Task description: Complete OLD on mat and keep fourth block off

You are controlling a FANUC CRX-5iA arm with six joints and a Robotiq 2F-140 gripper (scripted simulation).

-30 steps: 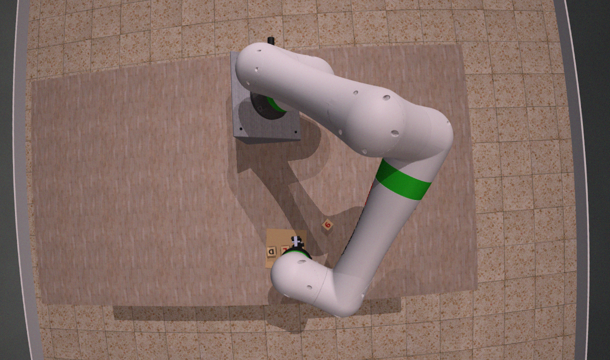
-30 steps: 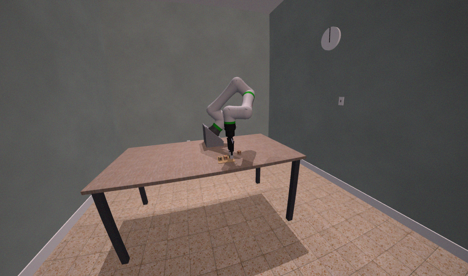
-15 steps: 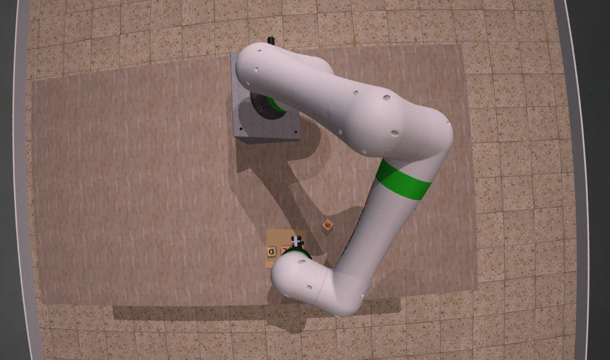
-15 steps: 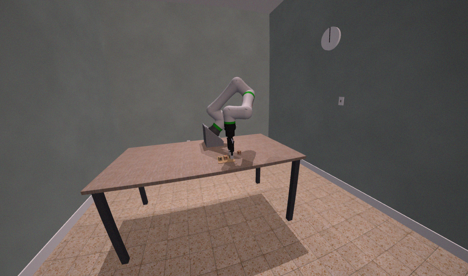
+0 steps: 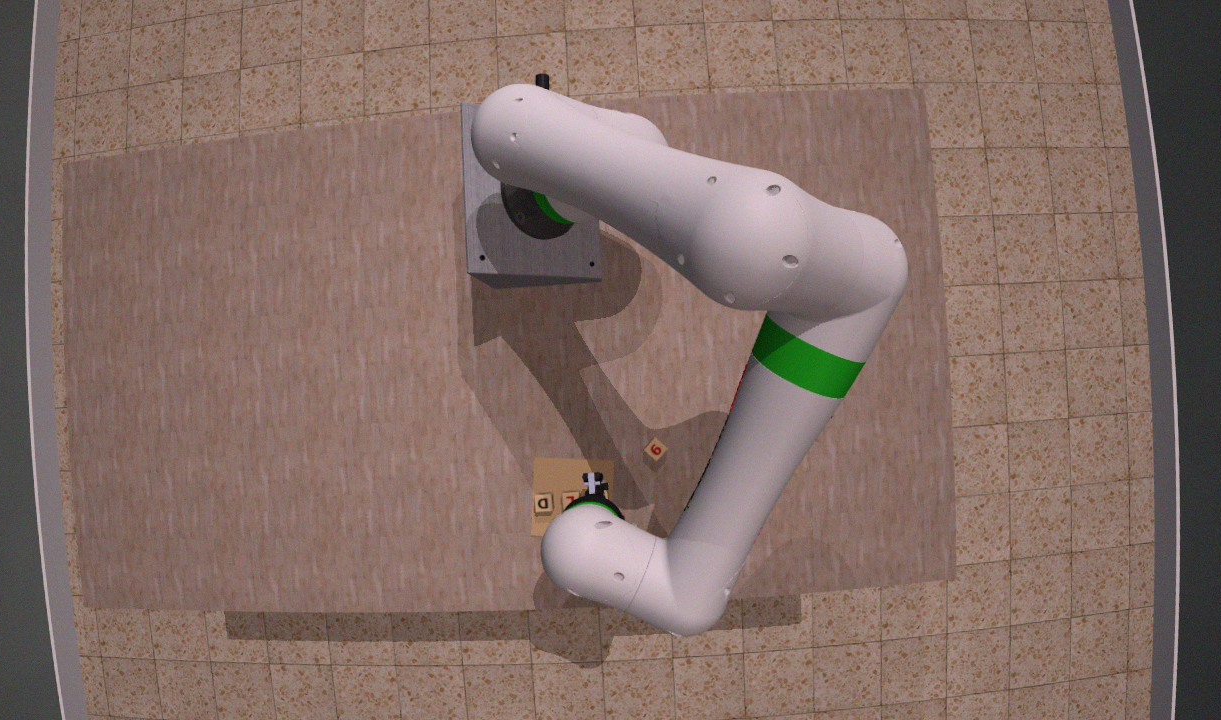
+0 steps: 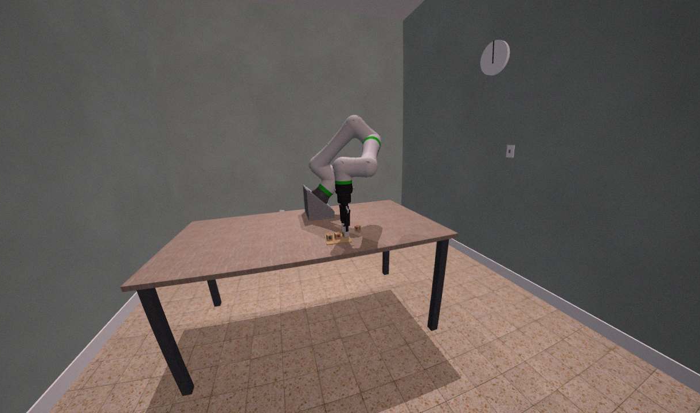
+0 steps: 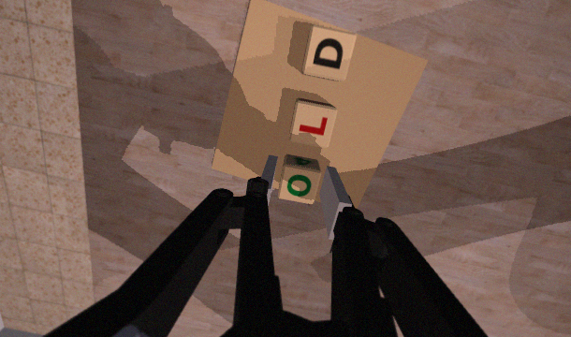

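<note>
Seen from above, white arm (image 5: 775, 402) folded over the wooden surface (image 5: 283, 358), hiding the near corner of the tan mat (image 5: 551, 472) and all of the O block; only the D block (image 5: 543, 504) and a sliver of the L block (image 5: 569, 502) readable there, letters upside down in that view. From the exterior view, blocks too small to read.

Through the wrist view, mat (image 7: 384, 94) crossed by a hard-edged shadow, its nearest corner cut off behind the claw (image 7: 300, 184). Three tan cubes in a straight row on the mat: D block (image 7: 329, 53) farthest, black letter on top; L block (image 7: 314, 124) in the middle, red letter on top; O block (image 7: 300, 183) nearest, green letter on top, a second green mark on its far side face too foreshortened to read. O block at the mat's near edge, close to the L block.

Claw slightly parted, straddling the O block, grey fingertips standing off both sides with visible gaps, gripping nothing.

Fourth block (image 5: 655, 449), red character on top, perhaps a 6 or G, off the mat on the bare surface, near the mat's corner.
</note>
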